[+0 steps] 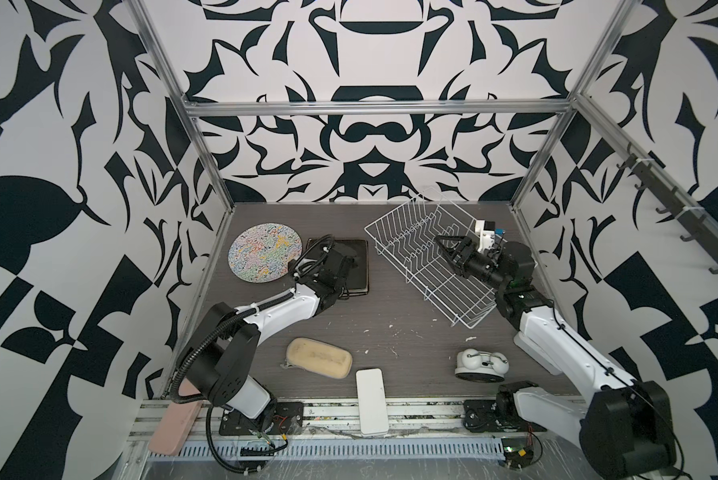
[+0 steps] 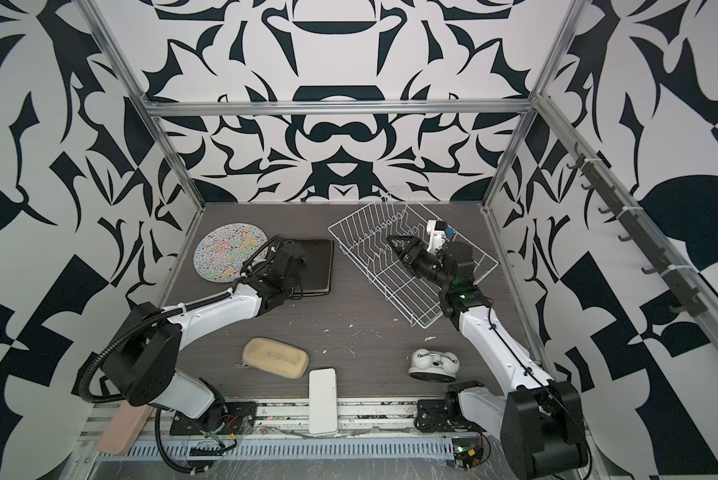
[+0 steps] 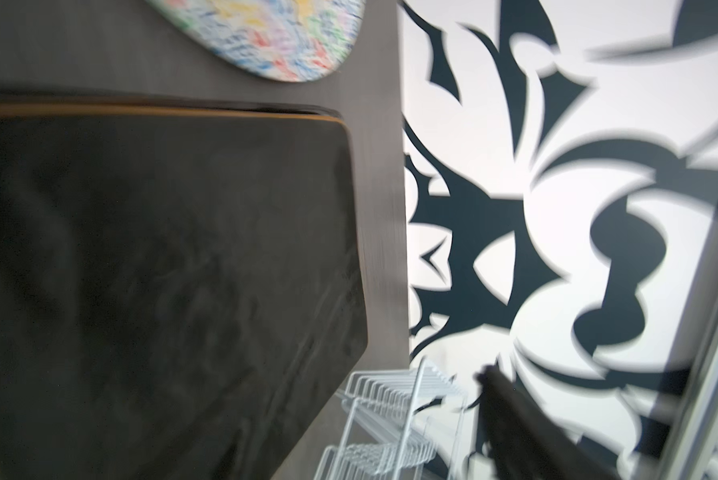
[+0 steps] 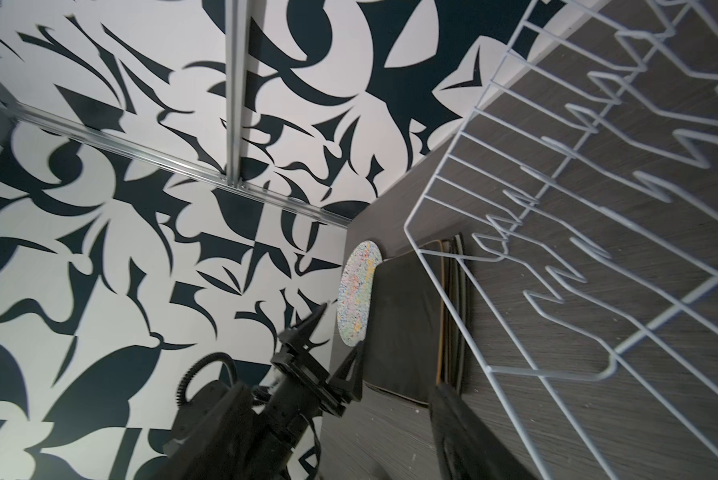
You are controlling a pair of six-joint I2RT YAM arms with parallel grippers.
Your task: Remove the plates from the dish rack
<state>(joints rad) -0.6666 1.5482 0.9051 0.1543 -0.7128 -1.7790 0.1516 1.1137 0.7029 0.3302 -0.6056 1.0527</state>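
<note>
Our dark woodgrain bench sits inside black-and-white patterned walls. We see the round squiggle plate lying flat at the far left, just beside a stack of dark square plates. The white dish rack stands well apart to the right. The left end effector hovers over the dark stack, fingers apart and holding nothing. The right end effector hangs above the rack, fingers also apart.

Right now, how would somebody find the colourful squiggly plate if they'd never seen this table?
Look at the dark table, then its far left corner. There the squiggly plate lies flat beside a stack of dark square plates. It is the only round one, covered in multicolour squiggles.
</note>
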